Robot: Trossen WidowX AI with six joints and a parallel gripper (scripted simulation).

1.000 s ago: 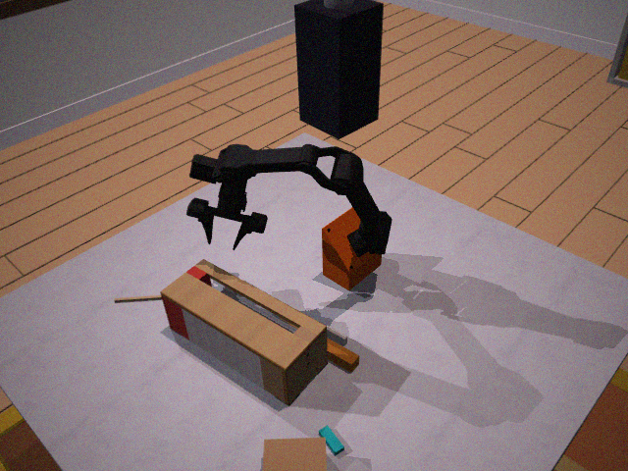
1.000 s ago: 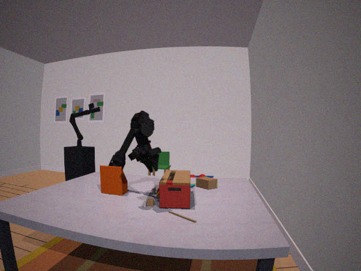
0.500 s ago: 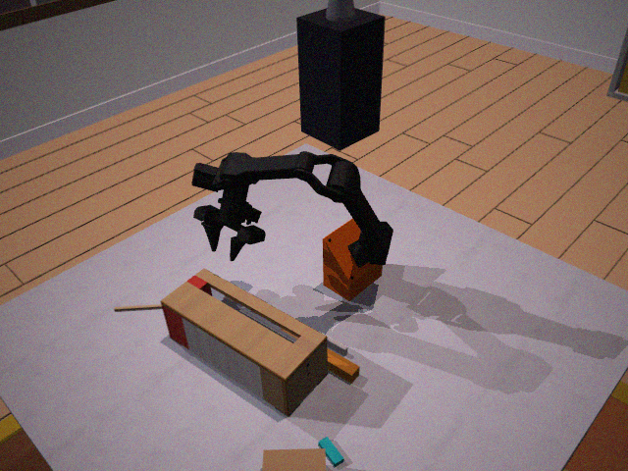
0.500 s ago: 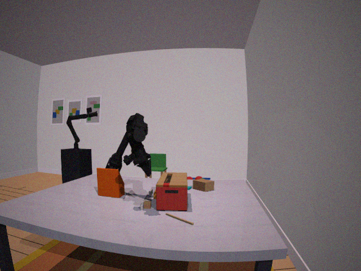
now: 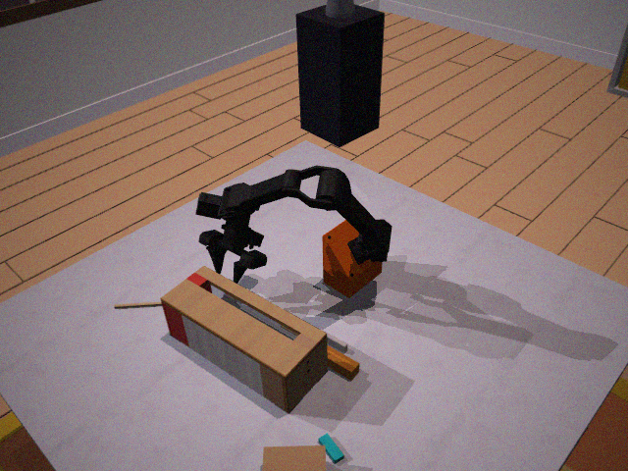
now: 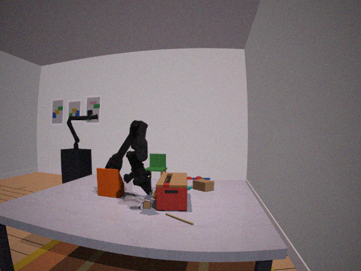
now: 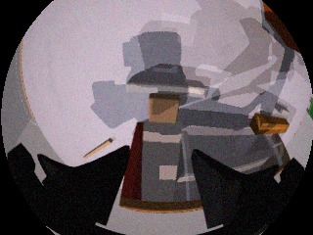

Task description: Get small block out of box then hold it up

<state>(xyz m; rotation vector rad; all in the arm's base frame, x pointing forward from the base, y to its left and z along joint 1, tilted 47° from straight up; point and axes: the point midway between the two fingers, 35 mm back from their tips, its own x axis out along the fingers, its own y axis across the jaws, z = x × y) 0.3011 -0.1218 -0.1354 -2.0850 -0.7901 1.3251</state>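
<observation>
The box (image 5: pixel 202 302) (image 6: pixel 171 201) stands upright, its red end toward the exterior camera. A small tan block (image 6: pixel 147 205) (image 7: pixel 163 109) lies on the table outside the box, near its red end on the robot's side; in the top view it is hidden behind the box. A thin pale piece stands right beside the block. My gripper (image 5: pixel 228 276) (image 6: pixel 149 192) (image 7: pixel 160 152) is open and empty, pointing down above the robot's side of the box. In the wrist view the block appears beyond the gap between the fingertips.
An orange bar (image 5: pixel 341 362) (image 7: pixel 269 124) sticks out past the box's other end. A large orange block (image 5: pixel 337 263) (image 6: pixel 108 182) stands by the arm's base. A thin stick (image 5: pixel 136 305) (image 6: pixel 179 219) (image 7: pixel 98 148) lies off the red end. A teal piece (image 5: pixel 331 447) and cardboard-coloured box (image 5: pixel 293 458) (image 6: pixel 203 185) lie farther off.
</observation>
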